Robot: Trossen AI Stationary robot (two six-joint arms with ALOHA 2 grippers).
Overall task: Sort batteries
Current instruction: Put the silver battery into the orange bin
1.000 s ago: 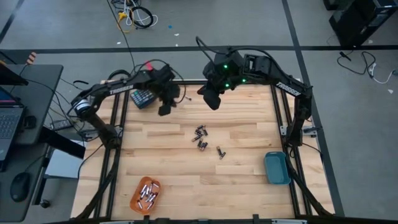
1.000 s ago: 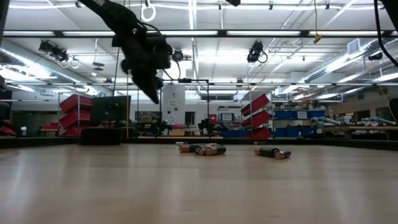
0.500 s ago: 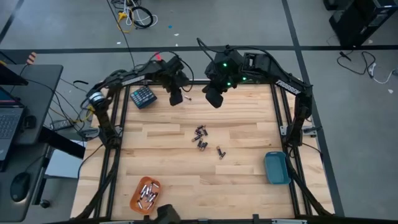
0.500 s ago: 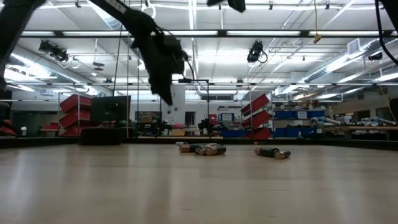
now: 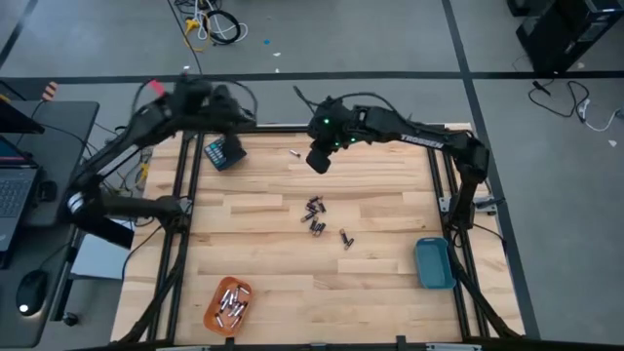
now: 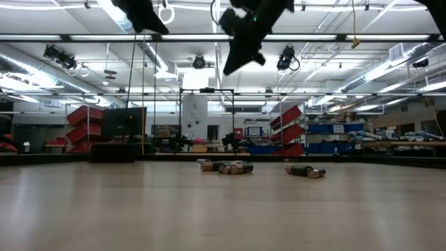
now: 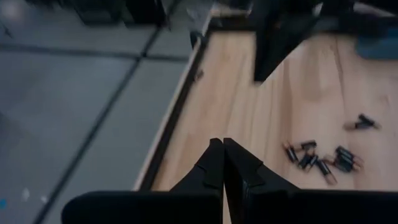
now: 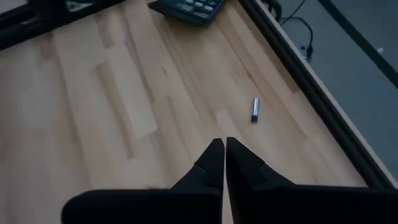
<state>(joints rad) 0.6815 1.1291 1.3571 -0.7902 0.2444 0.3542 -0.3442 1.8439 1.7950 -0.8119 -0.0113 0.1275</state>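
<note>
Your right gripper (image 5: 317, 162) hangs clenched and empty above the far part of the wooden table (image 5: 380, 283); in its wrist view the two dark fingers (image 8: 213, 163) meet tip to tip with nothing between them. Your left gripper (image 7: 222, 163) is pressed closed and empty too, raised over the table's far left edge near the dark teal keypad block (image 5: 223, 153).

Take the loose batteries (image 5: 315, 216) at the table's middle as your landmark. They lie flat in a small cluster, several touching. Just beside it, toward the blue tray (image 5: 434, 263), lies another small clump (image 5: 345, 238). One single cell (image 5: 292, 153) lies well apart on the far side, near the right gripper and between it and the keypad block. The blue tray sits to the cluster's right at the table's edge. The orange tray (image 5: 226, 304) sits at the near left corner, well apart, with a heap of cells (image 5: 232, 302) inside.
</note>
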